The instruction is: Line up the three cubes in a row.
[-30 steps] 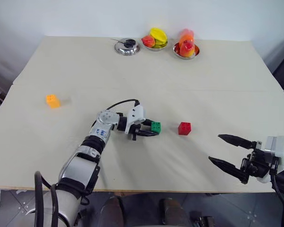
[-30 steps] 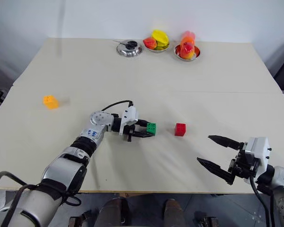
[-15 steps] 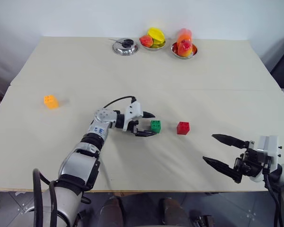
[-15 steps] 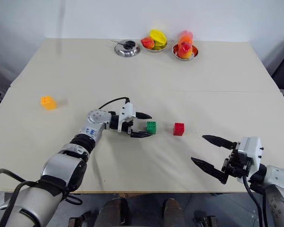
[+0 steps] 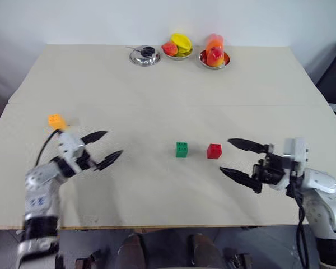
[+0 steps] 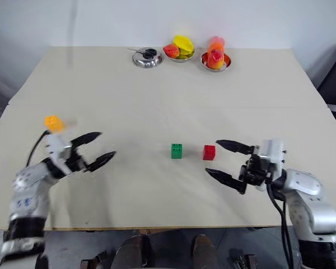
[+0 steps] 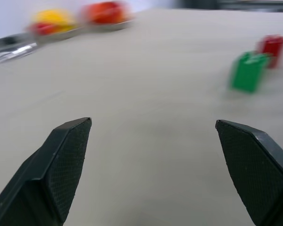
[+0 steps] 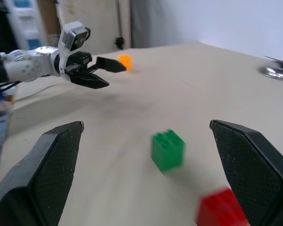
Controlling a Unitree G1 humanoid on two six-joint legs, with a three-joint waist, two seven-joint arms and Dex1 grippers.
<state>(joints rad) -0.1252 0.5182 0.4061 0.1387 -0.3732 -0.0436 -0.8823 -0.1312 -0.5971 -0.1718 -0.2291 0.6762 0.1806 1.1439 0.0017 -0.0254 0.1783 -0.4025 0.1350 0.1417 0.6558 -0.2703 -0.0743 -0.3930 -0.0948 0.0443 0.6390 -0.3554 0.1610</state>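
Both tools, left and right, stood wide, empty. The orange cube, at the green cube's nine o'clock, looked light, rigid; best pinched across flat sides.

We saw the orange-yellow cube partly hidden behind the left end effector's wrist. In the left wrist view the fruit bowls were smeared into color blobs. The red cube was blurred and cut off by the right wrist view's edge.
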